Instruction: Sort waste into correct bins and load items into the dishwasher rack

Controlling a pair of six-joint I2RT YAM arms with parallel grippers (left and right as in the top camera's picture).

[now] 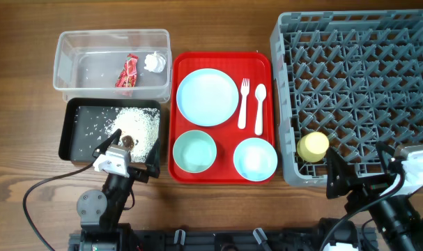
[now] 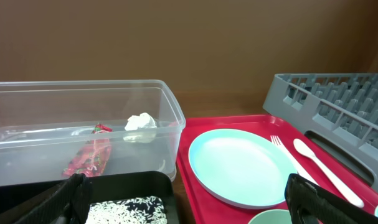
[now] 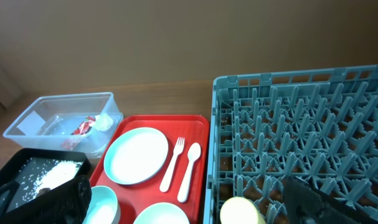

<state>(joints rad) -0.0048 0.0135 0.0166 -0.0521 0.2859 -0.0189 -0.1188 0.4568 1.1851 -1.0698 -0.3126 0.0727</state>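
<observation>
The clear tub [image 1: 86,66] holds the red wrapper [image 1: 128,71] and the white tissue [image 1: 155,62]. Rice grains [image 1: 138,122] and a brown scrap [image 1: 127,141] lie in the black tray [image 1: 82,136]. On the red tray [image 1: 225,136] are the plate [image 1: 207,97], fork [image 1: 243,103], spoon [image 1: 259,108], mint bowl [image 1: 194,151] and light-blue bowl [image 1: 255,158]. The yellow cup [image 1: 313,146] sits in the near-left corner of the grey rack [image 1: 364,77]. My left gripper [image 1: 127,159] hangs open over the black tray's near edge. My right gripper [image 1: 362,171] is open high above the rack's near edge.
The tub and black tray stand left of the red tray, the rack to its right, all close together. A black cable [image 1: 40,188] loops on the wood at the near left. Bare wood runs along the table's near edge.
</observation>
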